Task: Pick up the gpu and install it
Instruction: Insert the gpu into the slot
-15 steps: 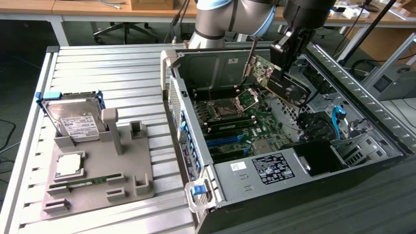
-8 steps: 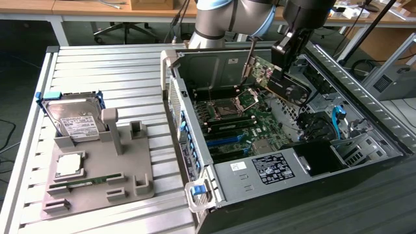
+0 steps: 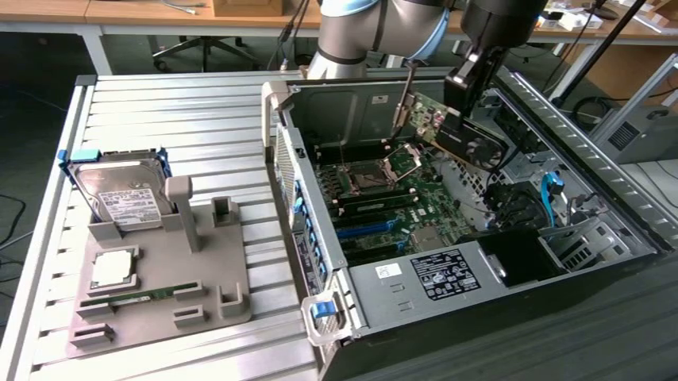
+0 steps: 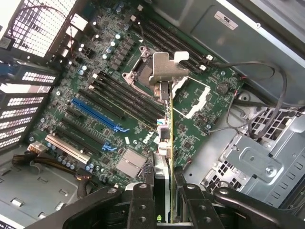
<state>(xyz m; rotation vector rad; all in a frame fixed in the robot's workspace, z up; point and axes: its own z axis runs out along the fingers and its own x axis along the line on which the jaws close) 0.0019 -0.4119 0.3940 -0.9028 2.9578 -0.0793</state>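
The gpu (image 3: pixel 474 143) hangs tilted over the far end of the open computer case (image 3: pixel 402 305), its silvery bracket (image 3: pixel 404 99) toward the case's back wall. My gripper (image 3: pixel 468 86) is shut on its upper edge. In the wrist view the gpu (image 4: pixel 165 138) is seen edge-on between my two black fingers (image 4: pixel 142 205), with the bracket (image 4: pixel 167 69) at its far end, hovering above the green motherboard (image 4: pixel 200 124). The card is clear of the board. A blue slot (image 4: pixel 95 116) lies off to one side of the card's line.
On the exterior view's left, a grey holder (image 3: pixel 159 290) carries a silver hard drive (image 3: pixel 119 200), a processor (image 3: pixel 113 268) and a green memory stick (image 3: pixel 140 298). The case walls, cables (image 4: pixel 257 83) and a drive cage (image 4: pixel 248 162) hem in the board.
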